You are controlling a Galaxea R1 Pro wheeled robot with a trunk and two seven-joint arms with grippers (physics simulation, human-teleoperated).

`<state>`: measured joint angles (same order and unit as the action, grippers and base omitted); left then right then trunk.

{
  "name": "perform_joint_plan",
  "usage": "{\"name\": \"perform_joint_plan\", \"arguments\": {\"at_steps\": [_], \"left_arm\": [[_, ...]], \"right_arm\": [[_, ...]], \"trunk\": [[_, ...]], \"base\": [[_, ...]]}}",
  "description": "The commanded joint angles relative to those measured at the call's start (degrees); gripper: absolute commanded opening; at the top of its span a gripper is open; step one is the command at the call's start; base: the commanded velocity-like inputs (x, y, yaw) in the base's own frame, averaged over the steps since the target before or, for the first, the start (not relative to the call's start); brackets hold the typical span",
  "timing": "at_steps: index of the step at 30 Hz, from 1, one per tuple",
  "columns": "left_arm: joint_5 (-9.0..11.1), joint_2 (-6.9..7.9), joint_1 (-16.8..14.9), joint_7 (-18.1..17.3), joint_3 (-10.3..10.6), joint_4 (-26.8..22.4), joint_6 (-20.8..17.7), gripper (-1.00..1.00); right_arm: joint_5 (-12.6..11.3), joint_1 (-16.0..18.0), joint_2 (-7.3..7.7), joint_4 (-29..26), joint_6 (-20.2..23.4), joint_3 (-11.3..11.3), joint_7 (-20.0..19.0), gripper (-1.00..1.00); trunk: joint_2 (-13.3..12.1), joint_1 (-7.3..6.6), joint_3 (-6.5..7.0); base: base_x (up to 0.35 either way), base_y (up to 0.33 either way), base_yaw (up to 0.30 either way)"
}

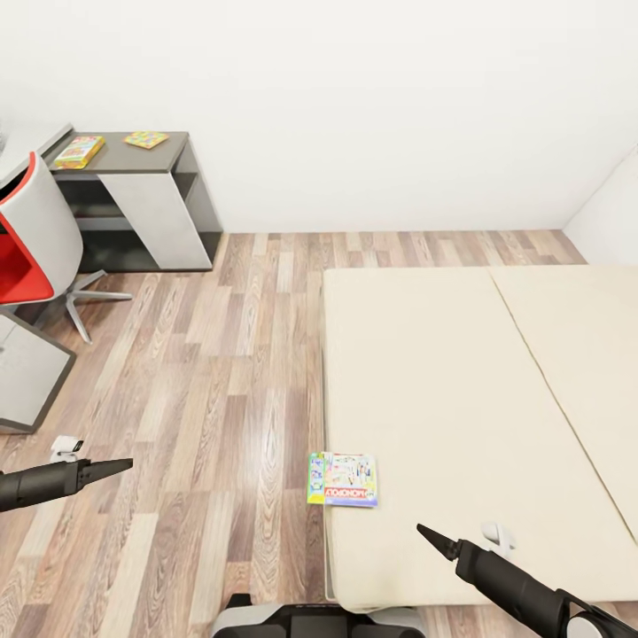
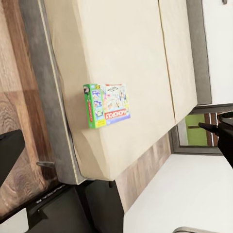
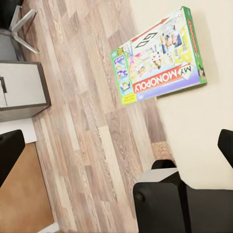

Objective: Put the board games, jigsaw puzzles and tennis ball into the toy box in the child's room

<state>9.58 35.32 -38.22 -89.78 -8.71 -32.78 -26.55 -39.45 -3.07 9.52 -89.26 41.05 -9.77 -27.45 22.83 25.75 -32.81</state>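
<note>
Facing the bed (image 1: 461,390), the robot had both arms low and forward with nothing in either gripper. The left gripper (image 1: 120,464) hung over the wood floor (image 1: 221,372) at the near left; its tips looked pressed to one point in the head view, but the left wrist view showed a dark finger (image 2: 9,153) at each side edge with a wide gap between, so it was open. The right gripper (image 1: 430,534) hovered above the near part of the mattress, right of the Monopoly box; the right wrist view showed one dark finger (image 3: 8,155) at each side edge with a wide gap between, so it was spread apart.

The Monopoly board game (image 1: 342,479) lay flat on the mattress at its near-left edge, its green end sticking out slightly over the floor. The right wrist view showed the lid clearly, reading MY MONOPOLY on a red stripe (image 3: 160,58). The left wrist view showed it too (image 2: 107,104), sitting at the mattress edge above the grey bed frame (image 2: 46,97).

Far left, the dark-grey desk wing (image 1: 133,159) stood against the white wall. On top sat a yellow-red game box (image 1: 79,151) and, just right of it and apart, a thin mosaic puzzle square (image 1: 145,139). A red and white swivel chair (image 1: 31,239) stood nearer at the left. A white cabinet corner (image 1: 27,372) showed at the left edge.
</note>
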Motion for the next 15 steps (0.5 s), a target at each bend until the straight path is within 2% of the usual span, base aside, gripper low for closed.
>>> {"name": "perform_joint_plan", "arguments": {"at_steps": [1,15], "left_arm": [[0.00,0.01,-0.02,-0.22,0.01,0.00,-0.61,1.00],[0.00,0.01,-0.02,-0.22,0.01,0.00,-0.61,1.00]], "right_arm": [[-0.17,0.00,-0.04,-0.05,0.35,-0.07,-0.06,1.00],[-0.10,0.00,-0.63,-0.10,0.35,-0.07,-0.06,1.00]], "trunk": [[0.09,0.04,0.03],[0.09,0.04,1.32]], "base": [[0.000,0.000,0.000],[0.000,0.000,0.000]]}}
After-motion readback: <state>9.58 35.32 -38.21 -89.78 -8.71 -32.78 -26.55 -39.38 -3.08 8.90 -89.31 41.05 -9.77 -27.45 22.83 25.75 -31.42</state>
